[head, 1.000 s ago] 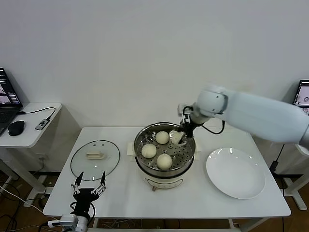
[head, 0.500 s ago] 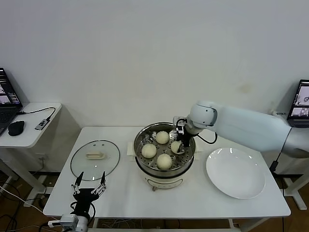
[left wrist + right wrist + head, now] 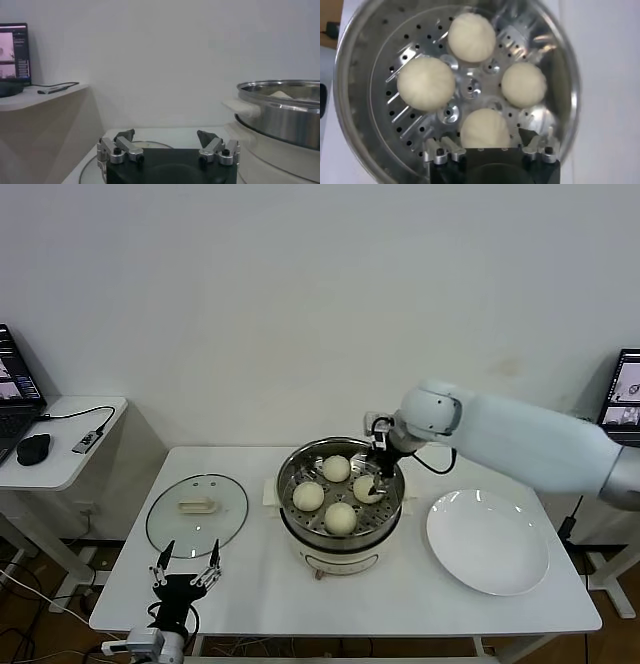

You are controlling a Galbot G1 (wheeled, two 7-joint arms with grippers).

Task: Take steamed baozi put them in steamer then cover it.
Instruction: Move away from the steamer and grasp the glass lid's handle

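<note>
Directly under the parted right claw [image 3: 490, 146], a baozi [image 3: 485, 129].

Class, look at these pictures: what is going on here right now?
The right gripper hangs open over the steamer, just above the fourth baozi. All four steamed baozi sit on the perforated tray. The cover lies on the table to the steamer's left, not yet on. The left gripper waits open near the table's front edge. A white plate sits to the right.

Four steamed baozi [image 3: 472, 30] [image 3: 426, 83] [image 3: 523, 84] [image 3: 485, 128] lie in one steamer [image 3: 341, 536]. One glass cover [image 3: 197, 513], one white plate [image 3: 488, 542], two grippers [image 3: 185, 571] [image 3: 377, 475], one computer mouse [image 3: 34, 447].
</note>
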